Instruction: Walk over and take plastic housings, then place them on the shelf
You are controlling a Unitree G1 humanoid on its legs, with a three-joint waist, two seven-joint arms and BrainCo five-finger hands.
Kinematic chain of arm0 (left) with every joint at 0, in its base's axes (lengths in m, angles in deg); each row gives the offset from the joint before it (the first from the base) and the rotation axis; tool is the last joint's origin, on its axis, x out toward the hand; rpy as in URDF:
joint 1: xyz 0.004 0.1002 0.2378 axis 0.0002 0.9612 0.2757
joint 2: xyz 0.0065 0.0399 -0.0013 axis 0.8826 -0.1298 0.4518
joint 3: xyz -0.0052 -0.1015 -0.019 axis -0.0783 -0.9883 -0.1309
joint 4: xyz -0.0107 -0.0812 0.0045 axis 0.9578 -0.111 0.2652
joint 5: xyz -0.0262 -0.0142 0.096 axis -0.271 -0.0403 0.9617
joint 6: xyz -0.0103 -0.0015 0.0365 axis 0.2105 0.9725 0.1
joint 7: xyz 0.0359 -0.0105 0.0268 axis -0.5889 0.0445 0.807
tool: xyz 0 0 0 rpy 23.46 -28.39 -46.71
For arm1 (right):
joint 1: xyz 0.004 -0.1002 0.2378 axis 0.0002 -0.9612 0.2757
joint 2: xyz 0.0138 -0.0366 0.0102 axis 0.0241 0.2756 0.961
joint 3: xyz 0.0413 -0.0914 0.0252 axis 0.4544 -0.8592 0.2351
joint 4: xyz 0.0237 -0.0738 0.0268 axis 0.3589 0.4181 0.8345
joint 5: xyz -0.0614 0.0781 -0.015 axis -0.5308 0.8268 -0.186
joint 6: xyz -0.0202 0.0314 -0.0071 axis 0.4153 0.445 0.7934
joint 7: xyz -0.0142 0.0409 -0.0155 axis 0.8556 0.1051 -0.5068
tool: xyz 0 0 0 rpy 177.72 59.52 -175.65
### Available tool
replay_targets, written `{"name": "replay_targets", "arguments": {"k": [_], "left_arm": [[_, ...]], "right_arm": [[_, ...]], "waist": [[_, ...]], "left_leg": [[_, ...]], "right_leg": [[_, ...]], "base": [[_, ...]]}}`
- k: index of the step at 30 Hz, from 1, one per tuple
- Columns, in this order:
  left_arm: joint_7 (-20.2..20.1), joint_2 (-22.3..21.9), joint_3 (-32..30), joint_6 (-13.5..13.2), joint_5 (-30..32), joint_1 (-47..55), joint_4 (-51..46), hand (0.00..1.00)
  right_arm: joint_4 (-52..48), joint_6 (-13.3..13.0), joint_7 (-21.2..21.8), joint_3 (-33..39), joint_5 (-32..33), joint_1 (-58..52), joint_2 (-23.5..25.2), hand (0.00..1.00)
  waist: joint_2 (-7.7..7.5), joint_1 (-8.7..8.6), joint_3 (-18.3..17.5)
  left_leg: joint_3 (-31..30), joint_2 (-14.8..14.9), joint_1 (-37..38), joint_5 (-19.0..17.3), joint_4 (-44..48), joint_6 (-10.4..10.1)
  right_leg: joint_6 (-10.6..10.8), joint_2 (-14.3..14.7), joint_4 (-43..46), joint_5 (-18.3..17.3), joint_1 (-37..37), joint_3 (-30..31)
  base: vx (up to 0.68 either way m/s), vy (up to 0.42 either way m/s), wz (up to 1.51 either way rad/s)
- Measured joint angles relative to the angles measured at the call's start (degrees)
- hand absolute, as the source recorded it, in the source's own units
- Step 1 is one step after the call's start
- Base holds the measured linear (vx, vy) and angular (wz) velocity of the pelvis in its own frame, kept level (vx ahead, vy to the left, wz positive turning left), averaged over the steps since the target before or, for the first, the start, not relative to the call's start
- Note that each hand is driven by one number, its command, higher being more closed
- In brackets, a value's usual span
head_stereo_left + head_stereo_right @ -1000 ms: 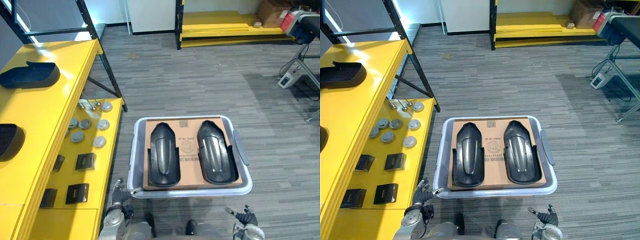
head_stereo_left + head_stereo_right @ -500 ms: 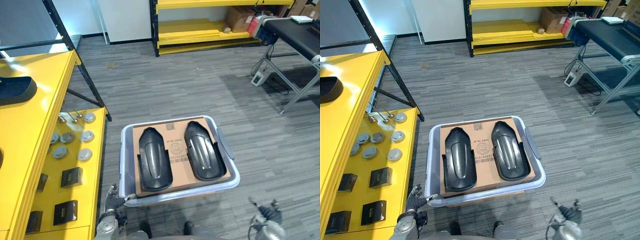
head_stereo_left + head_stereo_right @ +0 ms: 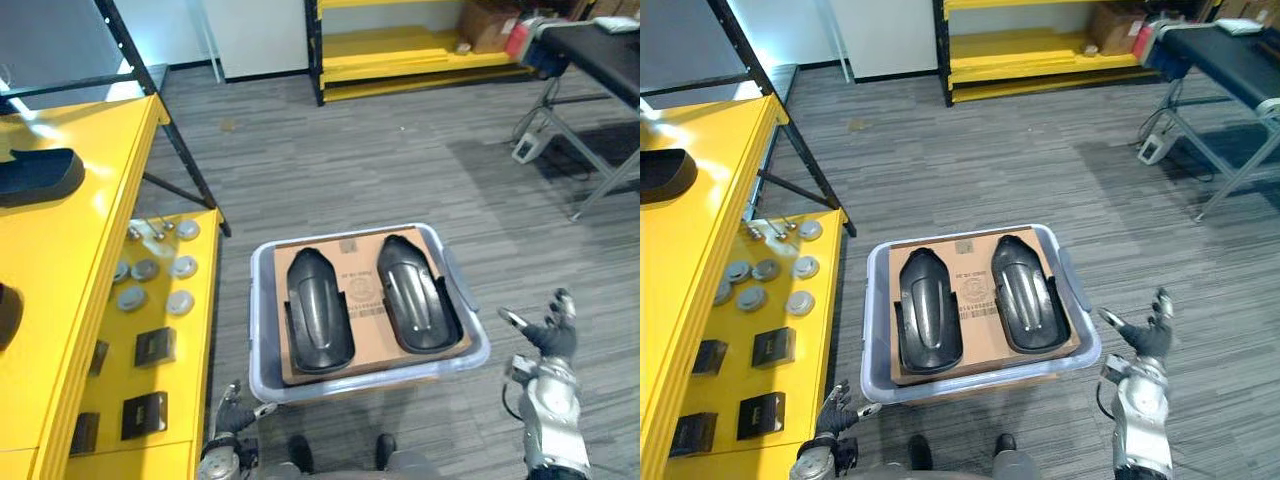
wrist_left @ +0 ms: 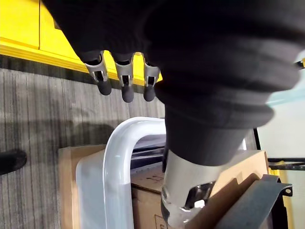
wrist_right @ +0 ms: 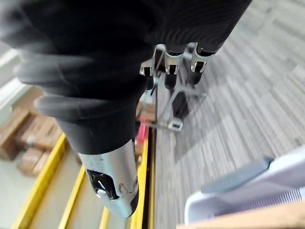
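Note:
Two black plastic housings, one on the left (image 3: 318,312) and one on the right (image 3: 413,297), lie side by side on a cardboard sheet (image 3: 365,290) inside a pale grey bin (image 3: 262,340) on the floor. My left hand (image 3: 235,413) hangs open at the bin's near left corner, its fingers (image 4: 125,76) over the floor left of the bin's rim (image 4: 116,157). My right hand (image 3: 553,335) is raised to the right of the bin, clear of it, with its fingers (image 5: 171,67) spread open. Neither hand holds anything.
A yellow shelf (image 3: 80,250) runs along the left, with a black housing (image 3: 40,172) on top and another (image 3: 5,315) nearer. Its lower level carries grey discs (image 3: 150,285) and small black boxes (image 3: 155,345). A yellow rack (image 3: 400,50) stands behind, a metal-legged table (image 3: 590,60) at far right.
The camera has shifted. My right hand has risen from the bottom edge to beside the bin's right side, fingers spread. My left hand stays by the near left corner.

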Motion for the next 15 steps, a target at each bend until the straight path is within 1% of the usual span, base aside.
{"name": "replay_targets", "arguments": {"k": [2,3,4,5,6,7,10,11,14,15], "left_arm": [[0.01,0.0,0.06,0.0,0.0,-0.23,-0.03,0.0],[0.01,0.0,0.28,0.0,0.0,-0.89,-0.03,0.0],[0.01,0.0,0.52,0.0,0.0,-1.21,-0.05,0.0],[0.03,0.0,1.2,0.0,-0.01,-1.87,-0.04,0.0],[0.04,-0.05,1.62,-0.07,-0.02,-2.22,-0.36,0.0],[0.04,-0.08,1.74,-0.14,-0.02,-2.25,-0.55,0.0],[0.28,-0.08,2.05,-0.99,-0.04,-2.38,-0.56,0.0],[0.43,-0.09,2.12,-1.1,-0.08,-2.4,-0.55,0.0],[1.6,-0.09,2.86,-1.14,-0.15,-2.59,-0.52,0.0],[1.99,-0.1,3.44,-1.14,-0.17,-2.96,-0.38,0.0]], "right_arm": [[3.02,0.55,0.0,-1.85,-1.71,3.14,-0.54,0.0],[4.53,1.1,0.0,-2.57,-2.49,4.72,-0.75,0.0],[5.44,1.22,-0.01,-2.65,-2.83,5.38,-0.75,0.0],[7.26,1.89,-0.22,-2.77,-3.38,6.46,-0.79,0.0],[9.39,2.28,-0.34,-3.03,-3.42,7.63,-0.82,0.0],[10.27,2.29,-0.53,-3.02,-3.49,8.08,-0.84,0.0],[13.29,3.47,-1.74,-3.29,-4.63,10.37,-1.48,0.0],[14.69,3.75,-2.47,-3.29,-4.76,11.53,-1.71,0.0],[18.18,4.76,-5.32,-2.58,-5.72,13.93,-1.89,0.0],[19.71,5.0,-6.5,-1.81,-5.78,14.7,-1.89,1.0]], "waist": [[0.11,0.49,0.97],[0.26,0.88,2.0],[0.47,1.12,2.47],[0.83,1.49,3.18],[1.26,1.45,4.11],[1.42,1.46,4.44],[2.06,1.5,5.22],[2.17,1.48,5.92],[2.44,1.51,6.28],[2.47,1.56,6.34]], "left_leg": [[-0.3,-0.01,-2.2,-0.13,1.27,0.06],[-0.41,0.0,-3.41,-0.22,2.37,0.13],[-0.51,0.03,-3.91,-0.46,2.91,0.27],[-0.74,0.03,-4.84,-0.64,3.78,0.24],[-1.33,0.03,-5.54,-1.05,4.93,0.27],[-1.47,0.02,-5.8,-1.06,5.19,0.27],[-1.96,0.05,-8.17,-1.04,6.52,0.29],[-2.02,0.06,-8.34,-1.04,6.84,0.29],[-2.61,-0.02,-9.37,-0.99,7.02,0.32],[-2.67,-0.02,-9.68,-0.95,7.06,0.31]], "right_leg": [[0.18,-0.19,0.2,0.3,-1.57,-0.23],[0.16,-0.31,0.22,0.58,-2.14,-0.32],[0.17,-0.34,0.27,0.66,-2.38,-0.42],[0.16,-0.45,0.46,0.76,-2.83,-0.61],[0.16,-0.57,0.77,0.76,-2.92,-1.11],[0.16,-0.67,0.99,0.75,-3.1,-1.24],[0.16,-1.07,1.94,0.79,-5.07,-1.53],[0.16,-1.1,2.18,0.79,-5.17,-1.55],[0.13,-1.1,2.61,0.82,-6.17,-1.7],[0.12,-1.08,2.81,0.82,-6.56,-1.72]], "base": [[-0.04,0.02,0.13],[-0.04,0.016,0.05],[-0.08,0.024,0.08],[-0.08,0.02,0.14],[-0.08,0.022,0.15],[-0.08,0.026,0.15],[-0.07,0.03,0.07],[-0.08,0.018,0.02],[-0.04,0.01,0.03],[-0.02,0.006,0.06]]}}
